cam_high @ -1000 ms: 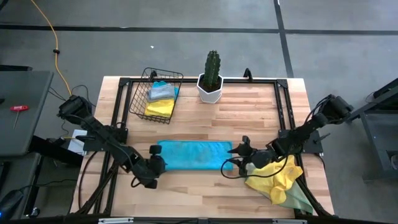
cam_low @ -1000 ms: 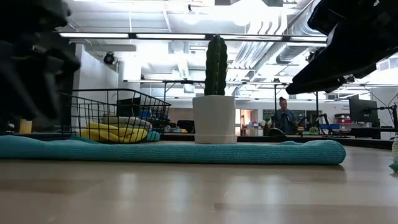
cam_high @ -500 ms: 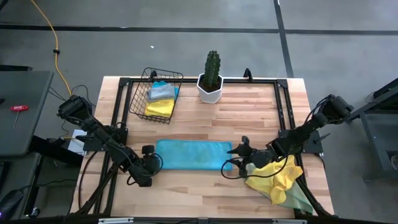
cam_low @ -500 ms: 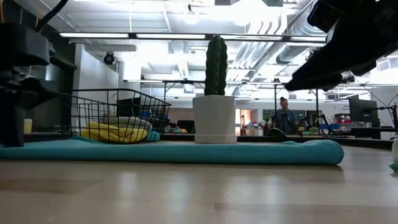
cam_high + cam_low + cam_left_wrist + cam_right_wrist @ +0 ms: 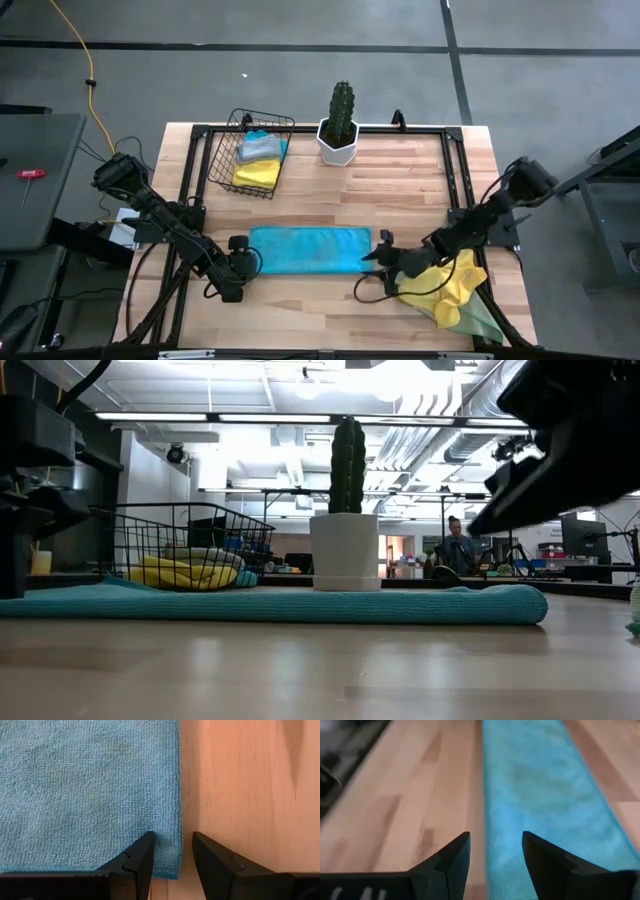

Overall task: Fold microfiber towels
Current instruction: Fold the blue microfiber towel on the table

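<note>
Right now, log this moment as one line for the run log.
stage: turquoise towel folded to a strip | left tool open, straddling its end edge | right tool open at opposite end | folded towels in wire basket

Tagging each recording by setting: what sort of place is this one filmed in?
Likely a robotics lab or workshop: a wooden table on a black frame, a grey concrete floor with a yellow cable, and exposed ceiling ducts over workbenches behind.

Turquoise towel [image 5: 90,790] cut off by left wrist view's edges
</note>
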